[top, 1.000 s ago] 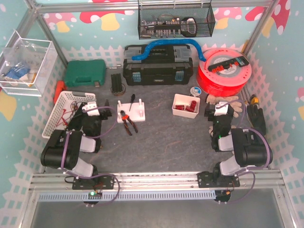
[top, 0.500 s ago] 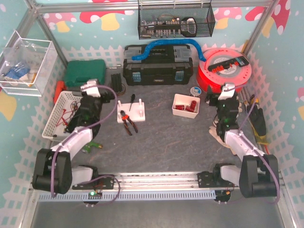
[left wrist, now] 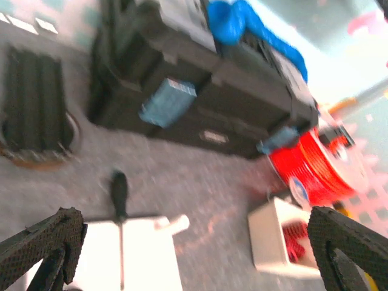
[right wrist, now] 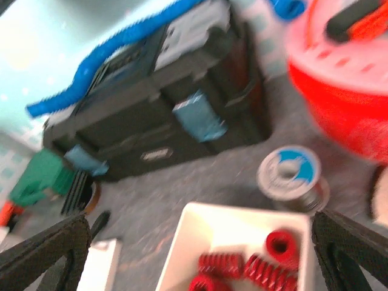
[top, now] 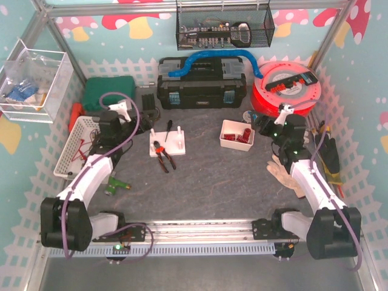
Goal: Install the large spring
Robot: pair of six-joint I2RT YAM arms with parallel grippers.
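**Both grippers wide apart, nothing held; springs in the bin**

Left gripper: my jaws stand fully apart with nothing between them. In the left wrist view one fingertip sits at each lower corner. Below the gap lies the white fixture block, with a black-handled screwdriver lying across its far edge. A strip of grey table separates the block from the black toolbox in the upper half of that view.

Right gripper: my jaws are likewise spread and grip nothing. The white bin lies at lower centre of the right wrist view, its near rim cut off by the frame edge. The red springs lie loose inside it, blurred; I cannot tell which is the large one. A roll of wire or tape stands just beyond the bin's far right corner, apart from the rim.

In the top view the bin sits right of centre and the block left of centre, well apart. Pliers lie at the block's lower edge. A glove lies under my right arm.
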